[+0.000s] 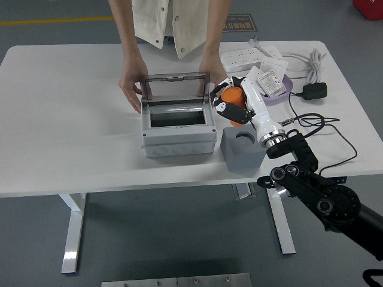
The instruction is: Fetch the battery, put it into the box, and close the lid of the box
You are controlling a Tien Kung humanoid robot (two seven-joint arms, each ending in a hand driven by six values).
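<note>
White table [72, 119] fills most of the view, with grey floor around it. On the table sits a grey box [178, 131]. Its clear lid [175, 85] stands up at the back, so the box is open on top. A person stands behind the box and holds the lid, one hand [130, 85] on the left side and the other hand [210, 70] on the right side. Just right of the box is a grey block [242, 149] with a round hole on top. The right hand [234, 103] of the robot is up above the block, close to the box's right side. Its fingers are wrapped tight around the orange battery [232, 97]. Farther right of the box lie a power strip [244, 57], a purple dish [276, 92] and black cables [317, 125].
</note>
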